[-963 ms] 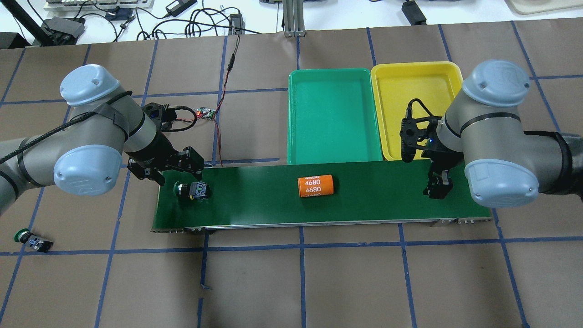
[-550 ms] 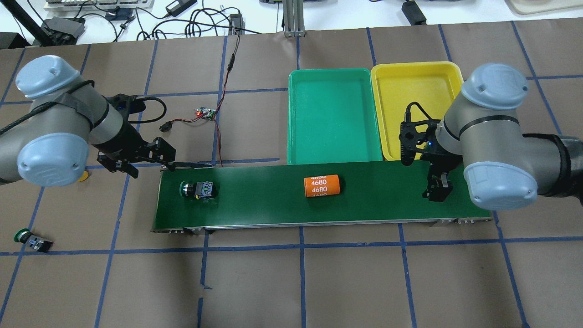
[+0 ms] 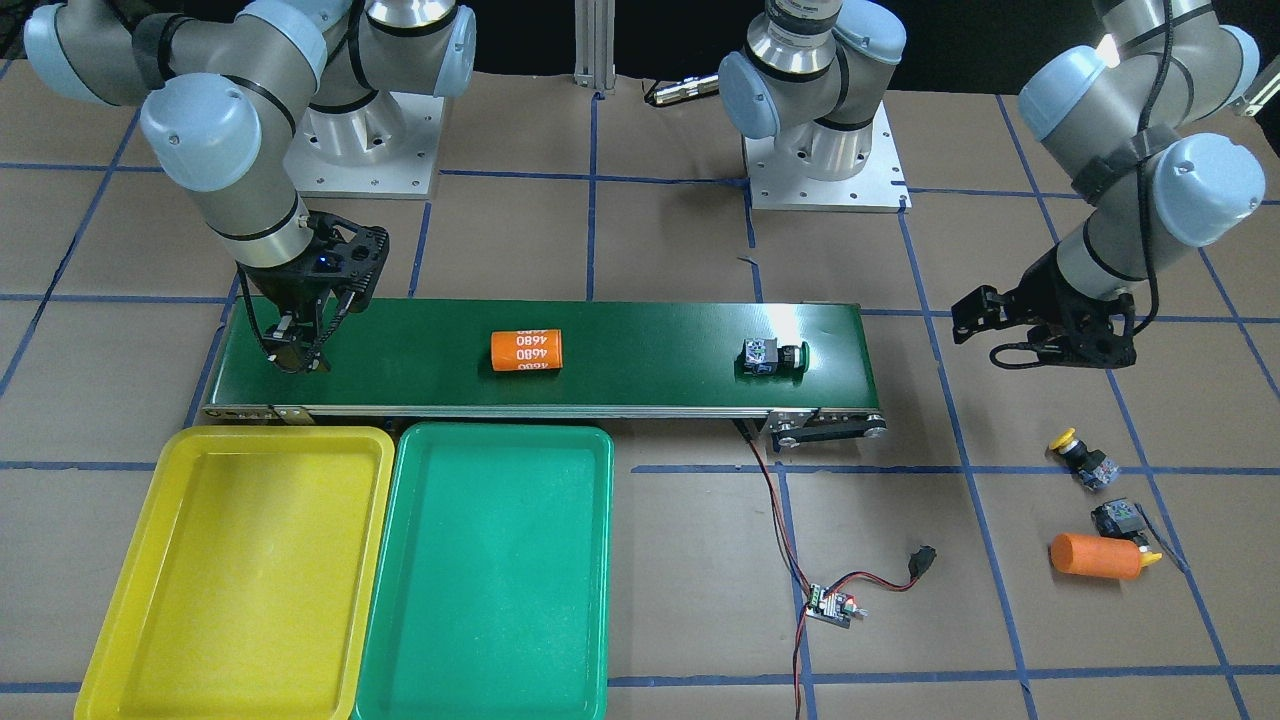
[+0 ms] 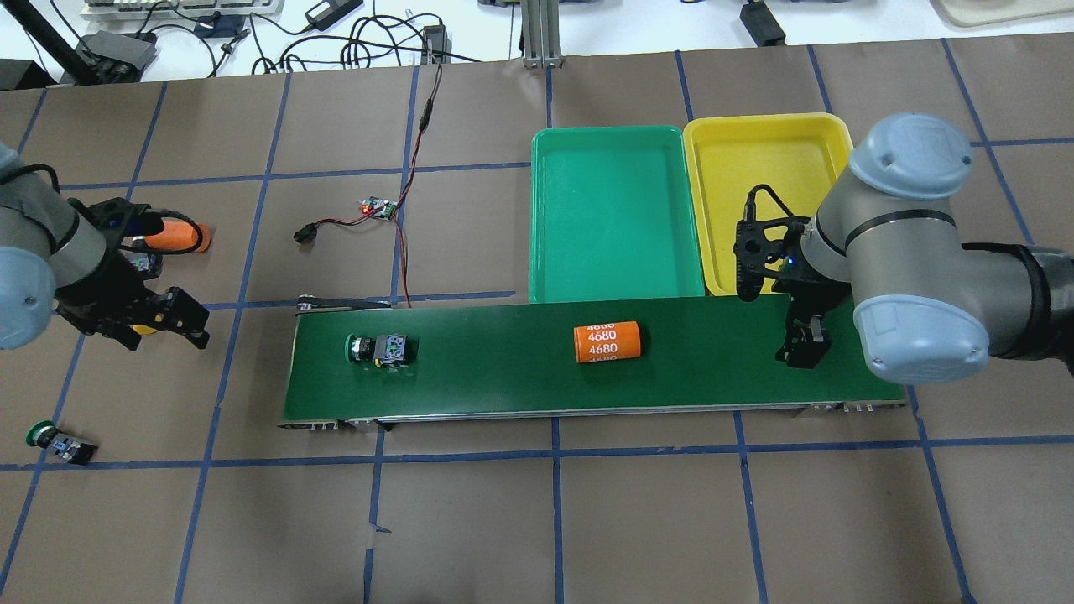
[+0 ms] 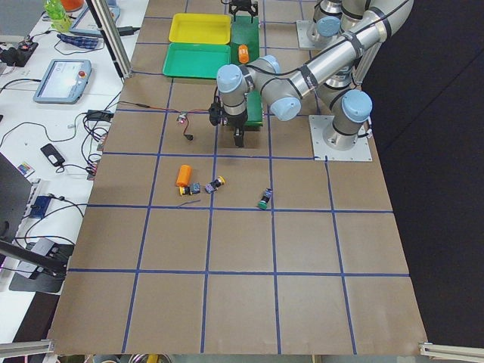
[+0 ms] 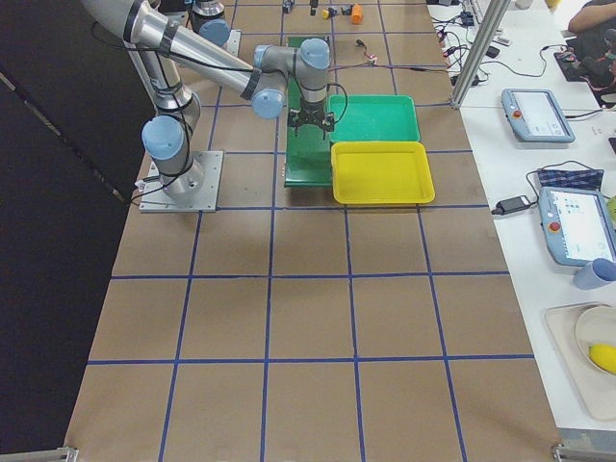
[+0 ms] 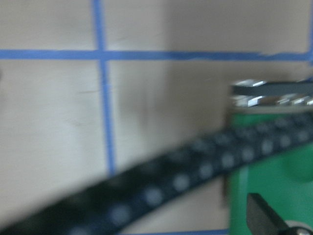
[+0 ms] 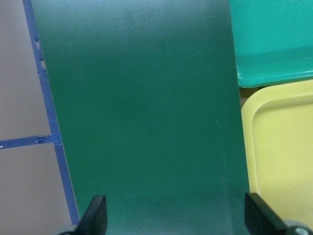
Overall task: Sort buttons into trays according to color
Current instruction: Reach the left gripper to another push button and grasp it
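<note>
My left pincer (image 4: 168,338) hangs over the brown paper-covered worktop (image 4: 587,520), just off the end of the long dark-green conveyor belt (image 4: 503,377). Its fingers are spread wide and there is nothing between them. The left wrist camera is too blurred to tell me more. My right pincer (image 4: 801,352) hangs over the other end of the belt. Its wrist camera shows both fingertips (image 8: 98,218) far apart, with only bare belt between them.

A black-and-grey push-button with a green mushroom cap (image 4: 377,348) lies on its side on the belt, near the left end. A second green-capped button (image 4: 57,442) lies on the worktop, well apart from the belt, toward the robot's side. A yellow-capped button (image 3: 1080,458) lies on the worktop near the left pincer. Another yellow-capped one (image 3: 1125,520) lies just beside a plain orange cylinder (image 3: 1095,557).

The shallow green plastic tray (image 4: 617,214) and the shallow yellow plastic tray (image 4: 755,159) stand side by side along the far edge of the belt, at its right end. All four buttons are outside them.

An orange cylinder printed 4680 (image 4: 607,341) lies on the belt, between the button there and the right pincer. A small circuit board with red-black wires (image 4: 379,207) sits on the worktop beyond the belt.
</note>
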